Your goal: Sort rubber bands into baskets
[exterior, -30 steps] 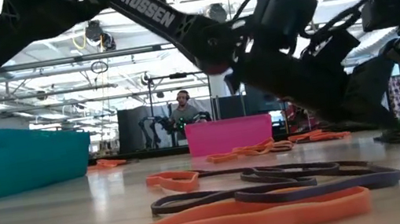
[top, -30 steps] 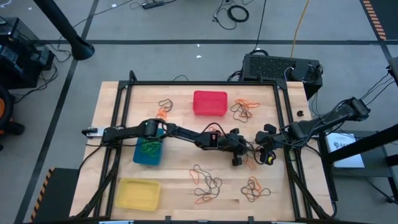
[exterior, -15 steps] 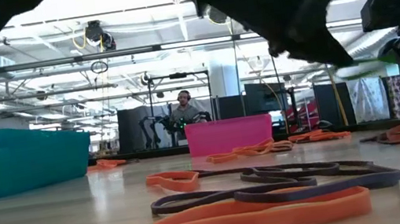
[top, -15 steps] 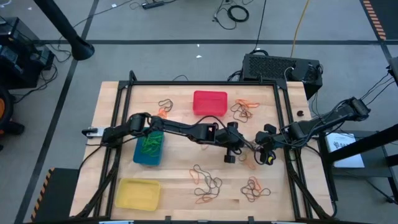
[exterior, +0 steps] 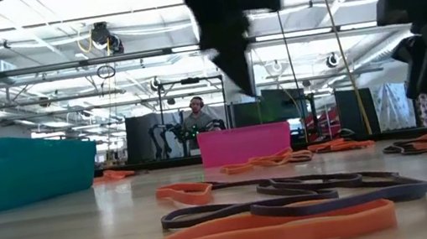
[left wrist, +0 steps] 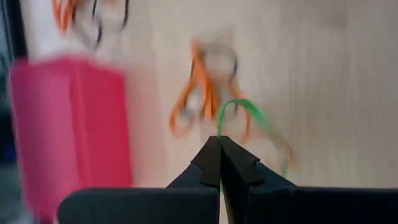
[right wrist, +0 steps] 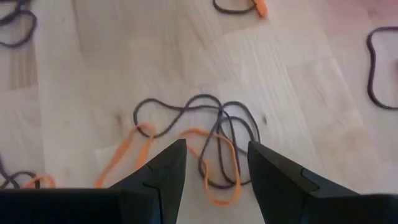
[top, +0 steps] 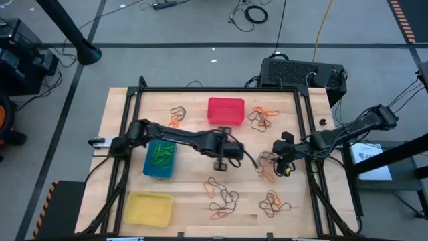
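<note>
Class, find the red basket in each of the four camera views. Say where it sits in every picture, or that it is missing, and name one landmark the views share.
High view: the red basket sits at the table's far edge, near the middle.
Low view: it stands in the background at picture centre, behind the rubber bands.
Left wrist view: it fills the left side, blurred.
Right wrist view: a blurred bit of it shows at the top right corner.
Shared landmark: the orange and dark rubber bands beside the basket.

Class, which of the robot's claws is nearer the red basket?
Left. The left claw hangs just in front of the red basket, pinching a green rubber band; the right claw is farther off to the basket's right.
</note>
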